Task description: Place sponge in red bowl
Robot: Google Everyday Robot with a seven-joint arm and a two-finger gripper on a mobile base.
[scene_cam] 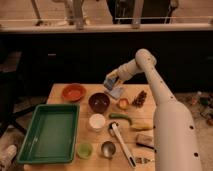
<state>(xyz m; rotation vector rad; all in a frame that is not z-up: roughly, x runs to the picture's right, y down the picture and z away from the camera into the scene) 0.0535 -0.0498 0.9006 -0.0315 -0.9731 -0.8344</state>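
My gripper (pixel 111 80) is at the end of the white arm, over the far middle of the wooden table (pixel 60 91). It is shut on the sponge (pixel 109 82), a small light-blue block held well above the table. The red bowl (pixel 74 92), shallow and orange-red, sits at the far left of the table, to the left of the gripper and a little nearer. It looks empty.
A pale-blue cloth (pixel 118 92) lies under the gripper. A dark maroon bowl (pixel 99 102), white cup (pixel 97 121), green tray (pixel 50 132), orange fruit (pixel 123 103), dark grapes (pixel 140 98), green pepper (pixel 121 117), white brush (pixel 122 142) and brown block (pixel 145 141) stand around.
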